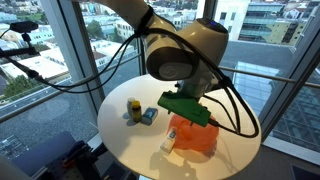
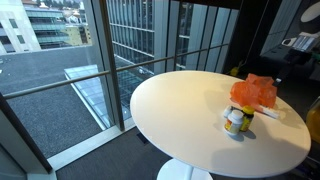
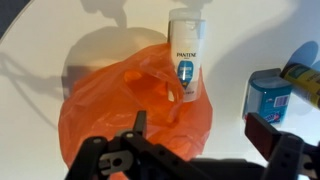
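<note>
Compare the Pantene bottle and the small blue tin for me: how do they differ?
The Pantene bottle is white and long; the blue tin is short and squat. The bottle lies flat, its lower end against the orange bag; the tin lies on its side, apart from the bag, beside a yellow container. Both rest on the white table, neither in the open gripper.

The tool (image 3: 197, 132) hides part of the orange bag (image 3: 130, 95), and the wrist view's edge crops the yellow container (image 3: 305, 62).

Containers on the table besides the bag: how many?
4: a white Pantene bottle against the orange bag, a small blue tin apart from it, a yellow container beside that tin, a white bottle with a white lid next to the yellow container. More may be hidden.
</note>
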Tool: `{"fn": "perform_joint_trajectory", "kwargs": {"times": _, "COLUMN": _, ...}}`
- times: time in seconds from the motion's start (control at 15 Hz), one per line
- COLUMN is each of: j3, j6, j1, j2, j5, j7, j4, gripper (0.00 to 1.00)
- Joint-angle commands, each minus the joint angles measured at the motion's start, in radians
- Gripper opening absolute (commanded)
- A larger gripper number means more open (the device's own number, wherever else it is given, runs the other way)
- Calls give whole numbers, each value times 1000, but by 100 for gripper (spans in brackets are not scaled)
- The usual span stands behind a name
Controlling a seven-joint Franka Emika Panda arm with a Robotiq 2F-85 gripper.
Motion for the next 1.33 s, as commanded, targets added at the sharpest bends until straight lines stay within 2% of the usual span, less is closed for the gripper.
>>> {"fn": "perform_joint_trajectory", "kwargs": {"times": 0.0, "j3": -28, "j6": 25, "j1": 29, "j2": 8, "j5": -81, "j7": 70, "j4": -17, "gripper": 100}}
{"fn": "perform_joint_trajectory", "kwargs": {"times": 0.4, "j3": -20, "j6": 130, "j1": 41, "j2": 60, "j5": -116, "j7": 98, "j4": -71, "gripper": 100}}
{"fn": "perform_joint_trajectory", "kwargs": {"times": 0.87, "j3": -10, "j6": 115, "j1": 29, "j2": 73, "j5": -92, "j7": 65, "j4": -66, "gripper": 100}}
{"fn": "perform_joint_trajectory", "kwargs": {"times": 1.27, "j3": 0, "j6": 185, "j1": 33, "j2": 91, "j5": -95, "j7": 57, "j4": -100, "gripper": 100}}
